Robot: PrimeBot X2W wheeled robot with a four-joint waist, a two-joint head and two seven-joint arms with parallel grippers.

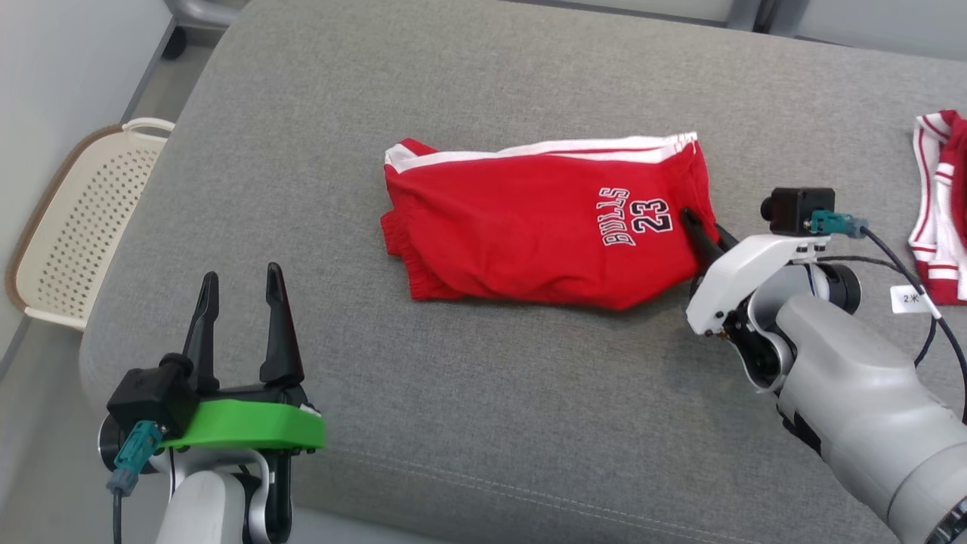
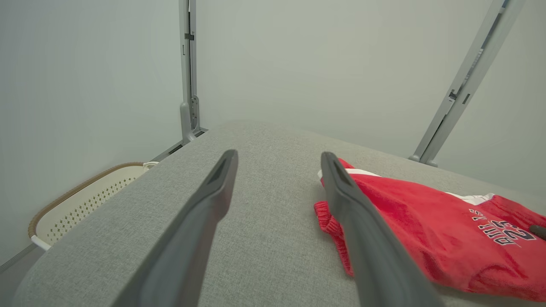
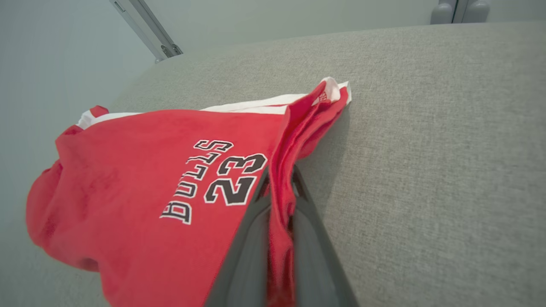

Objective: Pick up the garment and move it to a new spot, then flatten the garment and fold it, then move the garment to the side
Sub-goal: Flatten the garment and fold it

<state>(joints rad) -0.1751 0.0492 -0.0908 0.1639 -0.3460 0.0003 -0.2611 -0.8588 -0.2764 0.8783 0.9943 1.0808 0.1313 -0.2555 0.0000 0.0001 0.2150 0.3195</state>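
Red basketball shorts (image 1: 544, 219), lettered "BULLS 23", lie folded on a grey cushion (image 1: 483, 423). My right jaws are pressed together on the right-hand edge of the shorts, pinching a ridge of red cloth between them. The rest of the shorts spreads away to the left of those jaws. I judge the grip sits at the edge so the shorts can be pulled straight and flat (this looks like a step before the task's last one).

My left jaws are spread wide and hold nothing. They hover above bare cushion, with the shorts ahead and to their right, well apart, probably to keep out of the way.

Left of the left jaws, past the cushion's edge, stands a cream perforated basket (image 1: 83, 227); the part of its inside I can see is bare. Right of the right jaws lies a second red-and-white garment (image 1: 940, 204), untouched.
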